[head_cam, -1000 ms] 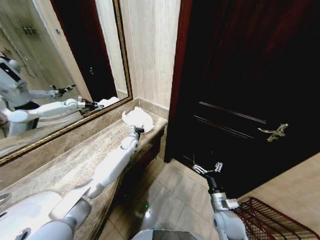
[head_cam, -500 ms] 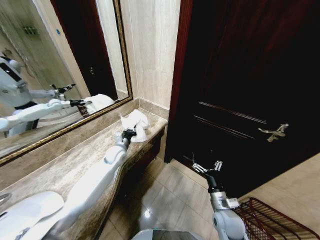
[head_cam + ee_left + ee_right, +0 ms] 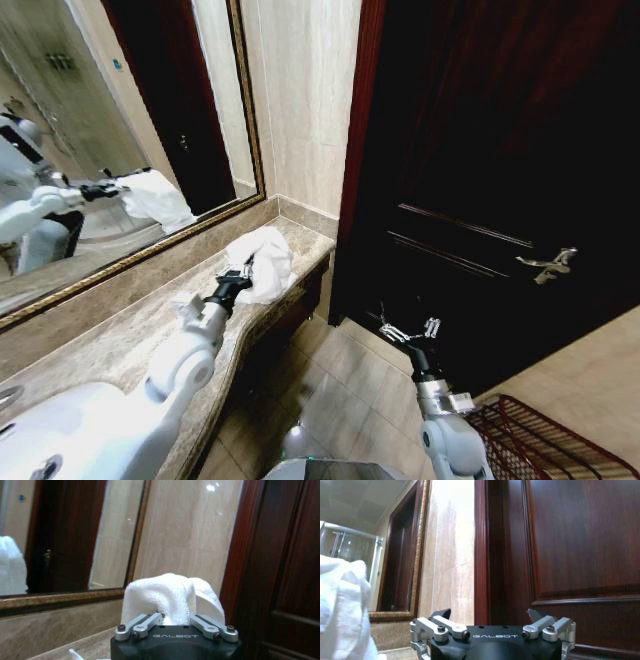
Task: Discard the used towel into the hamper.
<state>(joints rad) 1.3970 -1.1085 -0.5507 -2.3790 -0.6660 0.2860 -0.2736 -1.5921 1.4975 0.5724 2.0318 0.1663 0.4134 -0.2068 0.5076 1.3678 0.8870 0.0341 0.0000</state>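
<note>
Gripping the white towel (image 3: 262, 262) above the counter (image 3: 130, 335), left gripper (image 3: 243, 274); right gripper (image 3: 406, 331) hangs spread, seemingly idle.

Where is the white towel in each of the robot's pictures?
Head view: the towel hangs from the left gripper above the counter's end.
Left wrist view: towel bunched between the fingers, centre.
Right wrist view: towel at the edge.
Shared landmark: the dark door.
</note>
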